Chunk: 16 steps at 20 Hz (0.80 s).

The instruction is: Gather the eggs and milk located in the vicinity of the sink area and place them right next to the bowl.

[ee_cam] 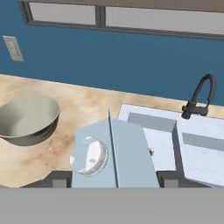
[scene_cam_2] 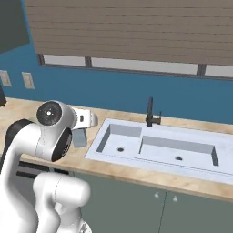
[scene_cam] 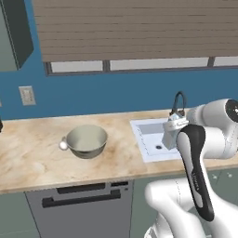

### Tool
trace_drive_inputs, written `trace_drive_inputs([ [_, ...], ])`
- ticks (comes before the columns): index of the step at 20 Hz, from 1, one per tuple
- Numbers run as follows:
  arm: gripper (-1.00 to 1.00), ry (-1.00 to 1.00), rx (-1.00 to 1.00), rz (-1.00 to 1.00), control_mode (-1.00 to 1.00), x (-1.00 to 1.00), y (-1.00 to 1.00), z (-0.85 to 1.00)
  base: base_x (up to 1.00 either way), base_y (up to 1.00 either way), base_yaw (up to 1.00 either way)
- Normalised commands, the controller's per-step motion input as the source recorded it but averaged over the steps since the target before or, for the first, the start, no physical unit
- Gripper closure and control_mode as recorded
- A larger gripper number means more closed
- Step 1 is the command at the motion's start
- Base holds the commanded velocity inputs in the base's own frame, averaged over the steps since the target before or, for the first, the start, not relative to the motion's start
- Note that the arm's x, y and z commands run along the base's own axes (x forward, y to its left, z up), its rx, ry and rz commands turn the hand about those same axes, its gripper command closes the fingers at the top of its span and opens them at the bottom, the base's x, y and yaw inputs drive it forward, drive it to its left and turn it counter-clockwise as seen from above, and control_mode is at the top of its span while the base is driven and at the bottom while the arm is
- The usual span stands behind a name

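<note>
End effector [ee_cam: 113,177] clamped on pale grey-blue peaked milk carton [ee_cam: 114,154], above white sink's [scene_cam: 149,135] left edge; grey-green round bowl [scene_cam: 86,141] left on worktop [scene_cam: 32,153], whitish egg [scene_cam: 63,145] touching it.

One egg [scene_cam: 63,145], one bowl [scene_cam: 86,141], one milk carton [ee_cam: 114,154], one double-basin sink [scene_cam_2: 159,148].

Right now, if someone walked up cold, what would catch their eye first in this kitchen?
First, the white arm holding the pale blue milk carton in its jaws above the counter, near the left edge of the white double sink. Next, the grey-green bowl standing to the left on the marble counter, with a small egg already touching its left side.
</note>
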Motion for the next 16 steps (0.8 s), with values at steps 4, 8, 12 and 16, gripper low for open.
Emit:
trace_drive_inputs([
  [4,1.0,0.0,0.0,0.0,1.0,0.0,0.0,0.0,0.0,0.66,-0.02],
  [8,1.0,0.0,0.0,0.0,1.0,0.0,0.0,0.0,0.0,0.59,0.0],
  [12,1.0,0.0,0.0,0.0,1.0,0.0,0.0,0.0,0.0,0.53,0.0],
  [16,1.0,0.0,0.0,0.0,1.0,0.0,0.0,0.0,0.0,0.46,0.0],
])
